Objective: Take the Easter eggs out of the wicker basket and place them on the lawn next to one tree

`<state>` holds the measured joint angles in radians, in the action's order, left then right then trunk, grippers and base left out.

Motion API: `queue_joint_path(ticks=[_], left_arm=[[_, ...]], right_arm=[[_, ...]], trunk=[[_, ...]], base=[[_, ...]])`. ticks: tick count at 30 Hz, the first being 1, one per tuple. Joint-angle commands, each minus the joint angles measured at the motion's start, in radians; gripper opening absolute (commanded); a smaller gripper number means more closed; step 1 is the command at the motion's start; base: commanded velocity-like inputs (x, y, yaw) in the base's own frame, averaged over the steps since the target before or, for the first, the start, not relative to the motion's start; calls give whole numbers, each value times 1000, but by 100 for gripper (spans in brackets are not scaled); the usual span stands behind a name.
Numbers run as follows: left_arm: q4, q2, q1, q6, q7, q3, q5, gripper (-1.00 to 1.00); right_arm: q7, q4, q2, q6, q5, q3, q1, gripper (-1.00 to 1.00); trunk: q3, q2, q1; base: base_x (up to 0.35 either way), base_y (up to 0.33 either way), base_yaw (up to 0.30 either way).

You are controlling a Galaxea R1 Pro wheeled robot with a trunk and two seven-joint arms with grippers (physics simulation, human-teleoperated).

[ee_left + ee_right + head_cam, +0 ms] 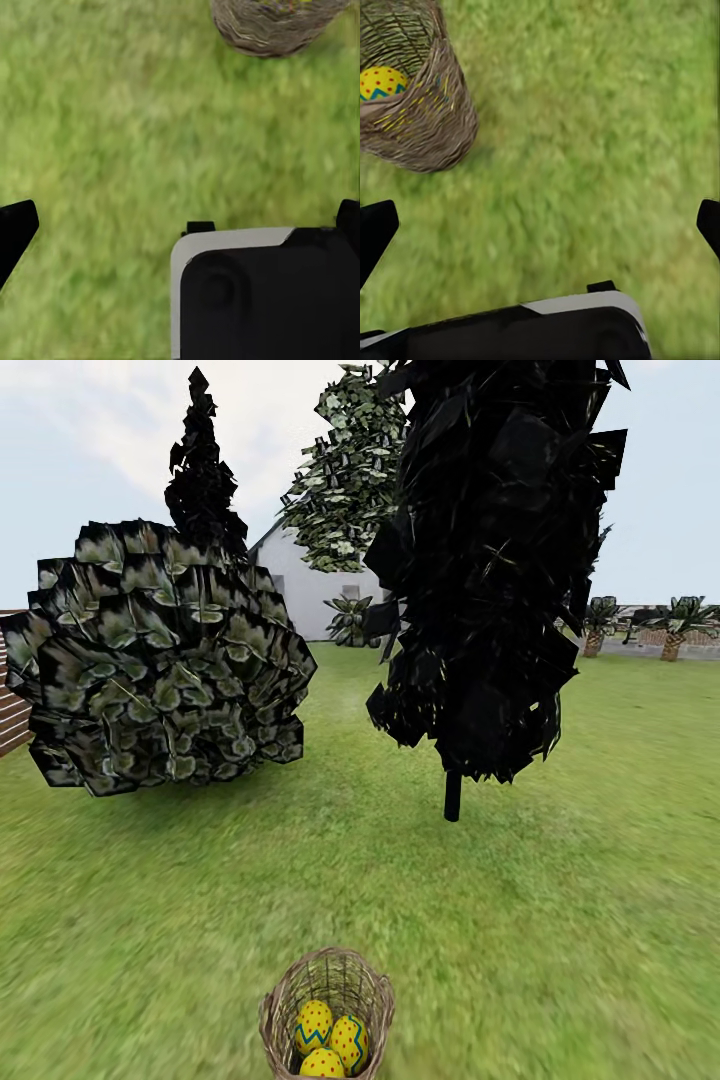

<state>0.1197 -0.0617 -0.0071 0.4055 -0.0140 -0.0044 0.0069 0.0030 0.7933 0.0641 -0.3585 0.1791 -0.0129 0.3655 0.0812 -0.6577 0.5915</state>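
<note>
Easter eggs: three, smooth, dotted, in open-weave wicker basket on mottled lawn; both end effectors spread wide.

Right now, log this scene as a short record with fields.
setting: lawn in a garden
basket: wicker basket upright on the grass, nearest the camera
eggs in basket: three Easter eggs, none removed
nearby plants: dark tree with thin black trunk; leafy bush to its left
left gripper: open, above grass
right gripper: open, beside basket
</note>
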Motion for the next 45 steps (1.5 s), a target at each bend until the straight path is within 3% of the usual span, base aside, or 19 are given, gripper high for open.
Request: queue_joint_path(ticks=[1,5,8,9,10,11,12,16,24,28,31,39,41,43,45], left_arm=[[19,-7,0,3,-5,-1,5,100],[128,-59,9,-6,-53,1,63,100],[216,-103,15,-39,-101,0,134,100],[288,-133,22,-81,-129,0,183,100],[327,-148,29,-105,-141,0,204,100],[445,-185,66,-173,-162,0,249,100],[521,-199,93,-207,-167,1,266,100],[668,-217,128,-274,-171,3,285,100],[870,-221,142,-416,-173,7,294,100],[939,-218,141,-486,-173,9,293,100],[977,-218,136,-562,-173,10,293,100],[993,-222,121,-686,-173,19,293,100],[1001,-224,82,-755,-173,23,290,100],[1012,-225,51,-795,-172,24,289,100],[1030,-227,1,-851,-170,26,287,100]], right_arm=[[0,21,1,13,10,-1,9,100],[0,74,1,48,29,-1,33,100],[0,88,1,57,34,-1,39,100],[0,96,1,60,35,-1,41,100],[0,100,2,61,36,-1,42,100],[0,111,1,63,37,-1,44,100],[0,122,1,64,38,-1,44,100],[-4,170,3,67,37,0,45,100],[-6,354,4,119,37,3,47,100],[-7,481,5,255,34,7,47,100],[-7,644,9,454,27,13,47,100],[-18,763,12,733,25,21,24,100],[-81,775,16,810,29,34,-33,100],[-128,776,19,842,32,50,-69,100],[-196,776,22,890,35,84,-120,100]], trunk=[[2,-1,0],[2,-1,0],[2,-1,0],[2,-1,0],[2,-1,0],[2,-1,0],[2,-1,0],[2,-1,0],[2,-1,0],[2,-1,0],[2,-1,0],[2,-1,0],[2,-1,0],[2,-1,0],[2,-1,0]], base=[[0,0,0],[0,0,0],[0,0,0],[0,0,0],[0,0,0],[0,0,0],[0,0,0],[0,0,0],[0,0,0],[0,0,0],[0,0,0],[0,0,0],[0,0,0],[0,0,0],[0,0,0]])
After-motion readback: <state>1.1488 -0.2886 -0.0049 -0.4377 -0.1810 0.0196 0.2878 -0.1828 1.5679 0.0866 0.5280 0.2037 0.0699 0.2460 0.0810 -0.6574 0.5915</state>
